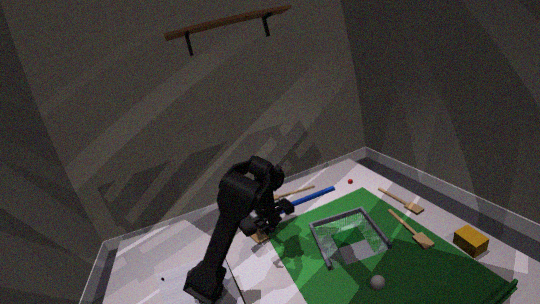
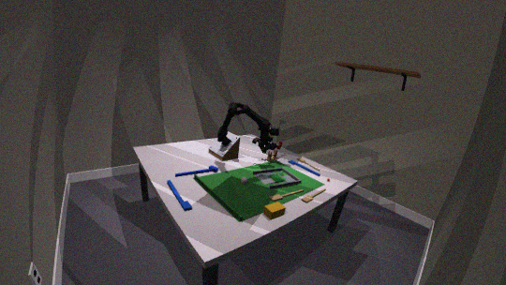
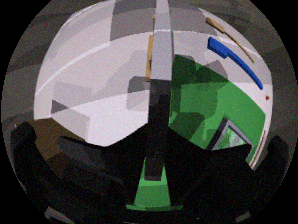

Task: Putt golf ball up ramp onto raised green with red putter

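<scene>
Your inventory, starting with the surface. A pale table (image 2: 225,225) on dark legs sits mid-frame in the exterior view, within a low-walled floor area. Grey walls stand behind it, with a wooden shelf (image 2: 377,69) on brackets at upper right.

A green mat (image 1: 440,280) fills the lower right of the top view. On it you have the grey-railed raised green (image 1: 350,235) at centre and the golf ball (image 1: 378,281) near the bottom edge, lying on the mat well apart from the green.

- Two tan wooden putters (image 1: 411,229) and an orange block (image 1: 470,240) lie to the right.
- A blue putter (image 1: 312,195) lies just above the mat's upper edge, with a small red ball (image 1: 350,181) beyond it.
- Two more blue putters (image 2: 179,195) lie at the left of the exterior view.

The gripper (image 1: 262,227) is at the mat's upper-left corner, clenched on the putter (image 3: 161,50). In the wrist view the shaft runs up the middle to the top edge.

The arm hides the jaws in the top view. The putter's head is not clear in any view. The wrist view's lower part is too dark to read.
</scene>
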Robot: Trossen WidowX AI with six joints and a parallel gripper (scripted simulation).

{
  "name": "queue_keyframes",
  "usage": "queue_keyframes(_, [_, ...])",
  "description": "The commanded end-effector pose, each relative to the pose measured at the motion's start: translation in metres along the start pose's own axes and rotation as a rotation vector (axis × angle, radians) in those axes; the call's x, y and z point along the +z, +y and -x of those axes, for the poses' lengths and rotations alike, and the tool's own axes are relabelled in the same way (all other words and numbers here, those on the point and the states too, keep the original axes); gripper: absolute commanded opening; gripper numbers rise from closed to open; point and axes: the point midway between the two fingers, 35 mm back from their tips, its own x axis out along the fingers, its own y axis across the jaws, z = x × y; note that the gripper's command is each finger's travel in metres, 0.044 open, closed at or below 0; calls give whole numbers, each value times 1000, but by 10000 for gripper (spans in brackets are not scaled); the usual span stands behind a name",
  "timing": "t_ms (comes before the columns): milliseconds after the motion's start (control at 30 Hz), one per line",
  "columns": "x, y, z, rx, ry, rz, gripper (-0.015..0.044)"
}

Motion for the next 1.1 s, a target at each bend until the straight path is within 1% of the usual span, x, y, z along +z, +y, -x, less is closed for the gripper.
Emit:
queue_keyframes(0, [11,-1,40,-19,-22,-6,0])
queue_keyframes(167, [12,0,46,-18,-22,-6,0])
queue_keyframes(200, [10,0,38,-22,-12,-3,0])
queue_keyframes(233, [7,-1,40,-23,-11,-21,0])
queue_keyframes(667, [-74,-10,75,-63,14,-488,0])
queue_keyframes(1067, [-151,1,101,-106,43,-927,0])
